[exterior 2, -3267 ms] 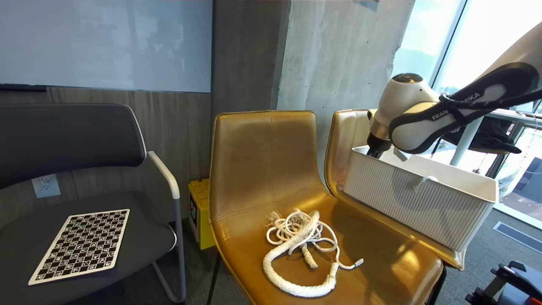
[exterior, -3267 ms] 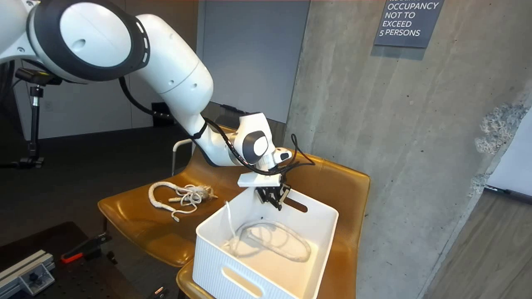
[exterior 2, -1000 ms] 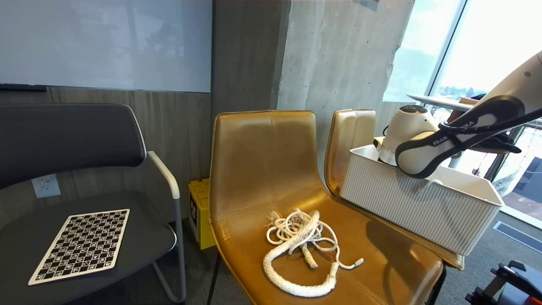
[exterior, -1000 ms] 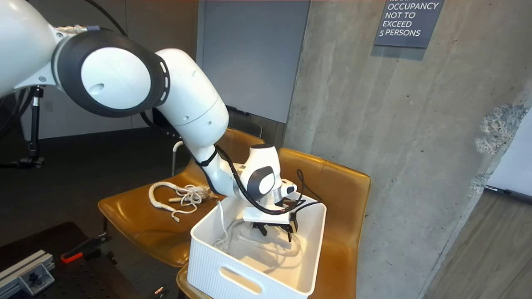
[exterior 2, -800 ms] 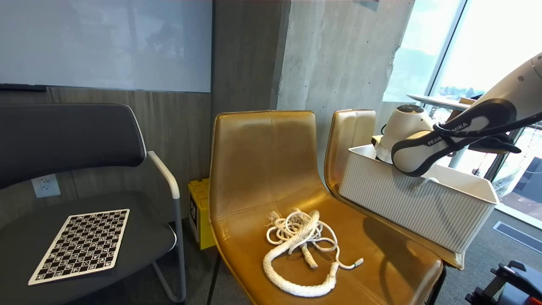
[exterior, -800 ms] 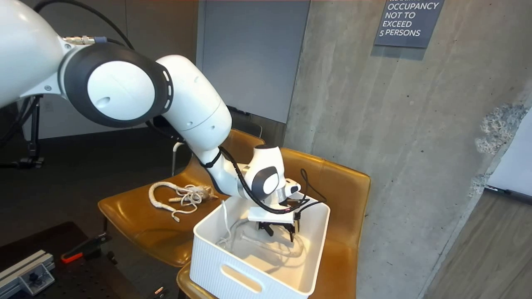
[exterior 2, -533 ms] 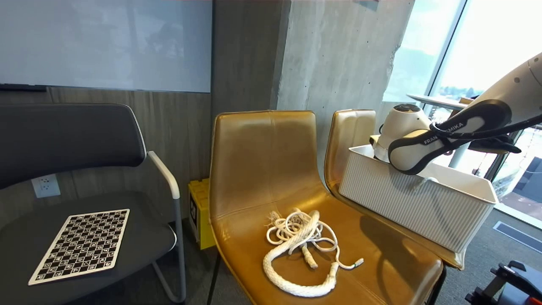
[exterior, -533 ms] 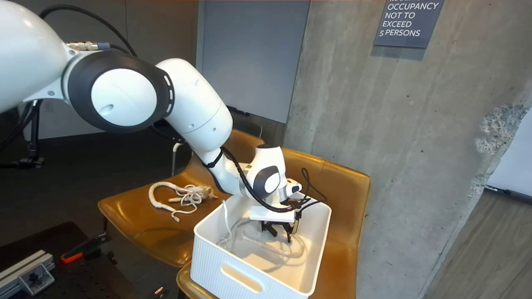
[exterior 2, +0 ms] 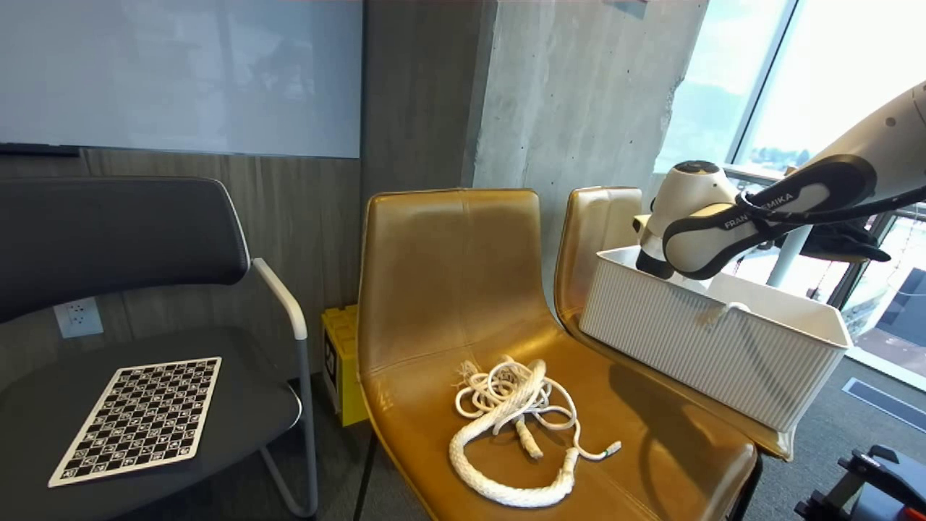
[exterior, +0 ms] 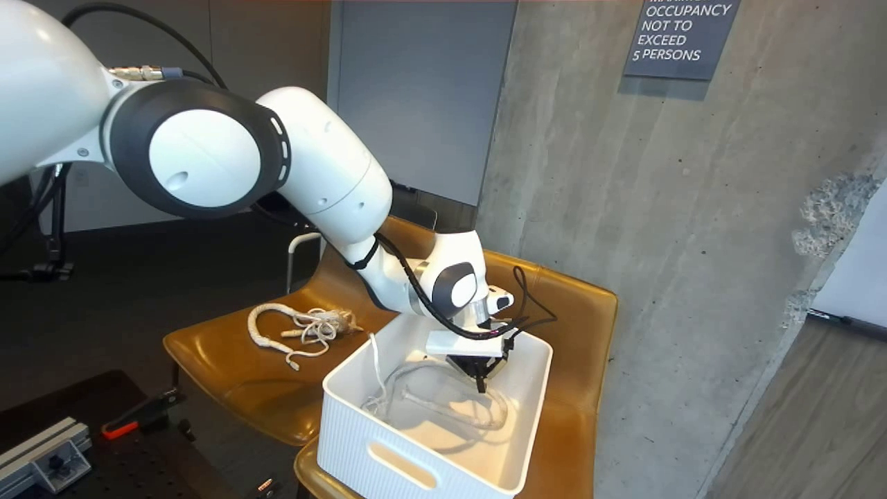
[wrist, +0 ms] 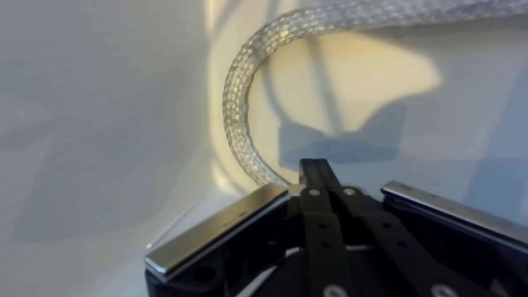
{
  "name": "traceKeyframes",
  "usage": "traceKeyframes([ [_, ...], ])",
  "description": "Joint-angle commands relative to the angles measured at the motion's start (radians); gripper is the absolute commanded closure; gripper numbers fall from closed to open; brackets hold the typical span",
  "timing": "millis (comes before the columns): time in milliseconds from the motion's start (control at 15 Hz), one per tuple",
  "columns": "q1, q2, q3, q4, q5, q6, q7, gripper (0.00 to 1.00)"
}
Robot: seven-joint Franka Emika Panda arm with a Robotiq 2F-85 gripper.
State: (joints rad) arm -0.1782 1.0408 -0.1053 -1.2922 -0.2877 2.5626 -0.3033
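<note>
Your gripper (wrist: 314,165): jaws together, nothing between, inside the box (exterior: 346,430), above the rope (wrist: 237,103). Rope: looped on the box floor, one end draped over the rim, presumably kept by friction. Box: borne by the chair (exterior: 565,450).

2 tan leather-look chairs (exterior 2: 456,268) stand side by side in both exterior views. 1 seat (exterior 2: 412,405) bears a loose tangle of white rope (exterior 2: 517,399), part of it thick and braided, part thin. The adjoining seat (exterior: 572,443) carries a white ribbed plastic bin (exterior: 350,433), base down, its top open. Well apart, the seat of a dark grey armchair (exterior 2: 246,362) bears a ChArUco board (exterior 2: 141,420), lying flat. A dark perforated tabletop (exterior: 152,464) in an exterior view holds a black-and-red hand tool (exterior: 138,416) and an aluminium profile (exterior: 41,447). A yellow case (exterior 2: 352,376) stands on the carpet (exterior 2: 825,427), near the armchair.
</note>
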Motion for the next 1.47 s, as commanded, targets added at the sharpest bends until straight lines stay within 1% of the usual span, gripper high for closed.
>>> traceKeyframes([
  [0,0.001,-0.094,0.003,-0.047,0.011,-0.037,-0.023,1.00],
  [267,0.020,-0.219,-0.005,-0.133,-0.002,-0.046,-0.009,1.00],
  [533,0.053,-0.368,-0.004,-0.286,-0.014,-0.031,0.009,1.00],
  [600,0.057,-0.396,0.007,-0.324,-0.010,-0.032,0.001,1.00],
  [667,0.050,-0.420,0.034,-0.362,0.004,-0.037,-0.033,0.99],
  [733,0.045,-0.444,0.059,-0.405,0.018,-0.043,-0.064,0.73],
  [800,0.050,-0.474,0.066,-0.458,0.016,-0.042,-0.069,0.73],
  [933,0.057,-0.540,0.074,-0.558,0.008,-0.037,-0.069,0.61],
  [1000,0.060,-0.572,0.075,-0.599,0.004,-0.042,-0.070,0.53],
  [1133,0.076,-0.646,0.063,-0.669,-0.017,-0.057,-0.064,0.40],
  [1400,0.096,-0.803,0.054,-0.744,-0.060,-0.125,-0.071,0.10],
])
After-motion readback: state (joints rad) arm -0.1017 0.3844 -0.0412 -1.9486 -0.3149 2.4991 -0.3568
